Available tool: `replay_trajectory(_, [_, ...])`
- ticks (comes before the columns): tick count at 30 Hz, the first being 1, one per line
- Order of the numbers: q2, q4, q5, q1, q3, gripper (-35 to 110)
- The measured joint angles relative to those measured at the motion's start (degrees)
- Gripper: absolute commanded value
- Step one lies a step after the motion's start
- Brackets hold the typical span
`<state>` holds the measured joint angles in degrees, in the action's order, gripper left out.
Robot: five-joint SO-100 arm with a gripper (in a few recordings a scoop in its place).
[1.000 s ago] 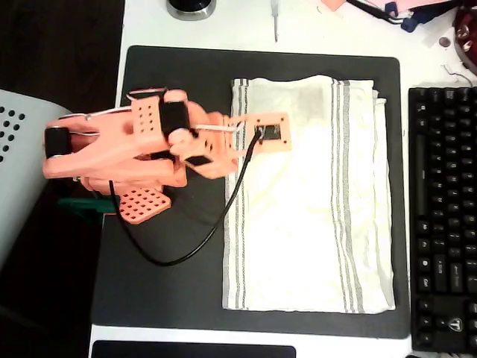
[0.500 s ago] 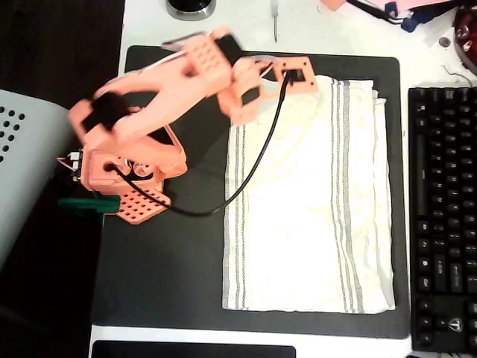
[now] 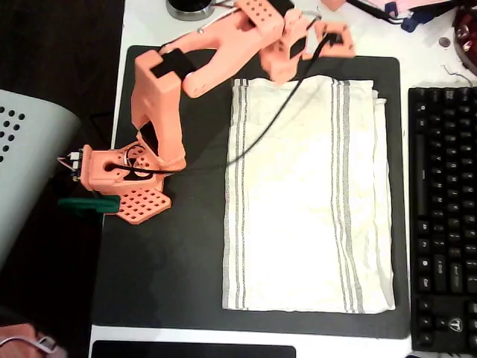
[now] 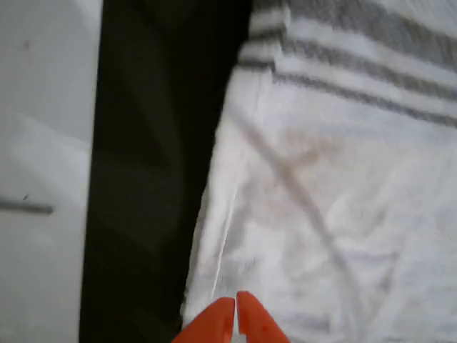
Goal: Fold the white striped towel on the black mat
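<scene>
The white striped towel (image 3: 309,201) lies flat and spread out on the right half of the black mat (image 3: 171,276), grey stripes running along both long sides. My orange arm reaches from its base (image 3: 123,175) up to the towel's top edge, where the gripper (image 3: 287,71) hangs. In the wrist view the gripper (image 4: 235,318) is shut, its two orange tips touching, right over the towel's (image 4: 321,214) hem where it meets the mat (image 4: 153,179). No cloth is pinched between them.
A black keyboard (image 3: 443,216) borders the mat on the right. A grey perforated object (image 3: 26,164) sits left of the arm base, with a green piece (image 3: 86,205) beside it. A metal disc (image 3: 190,7), a thin tool (image 3: 274,19) and clutter lie along the top. An orange robot part shows bottom left.
My arm has swung from the towel's left side up and right to its top edge. The towel has not moved. An orange robot part has appeared at the bottom left corner.
</scene>
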<state>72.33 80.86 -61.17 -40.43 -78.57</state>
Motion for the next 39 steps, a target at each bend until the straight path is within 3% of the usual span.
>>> replay_trajectory(7, [-4.83, -2.46, -0.44, -0.18, 2.11, 2])
replay_trajectory(16, [1.49, -21.27, -5.10, 0.09, -16.88, 4])
replay_trajectory(23, [5.89, -30.32, -5.45, 0.09, -24.26, 7])
replay_trajectory(39, [11.95, -31.03, -5.10, 6.94, -29.71, 15])
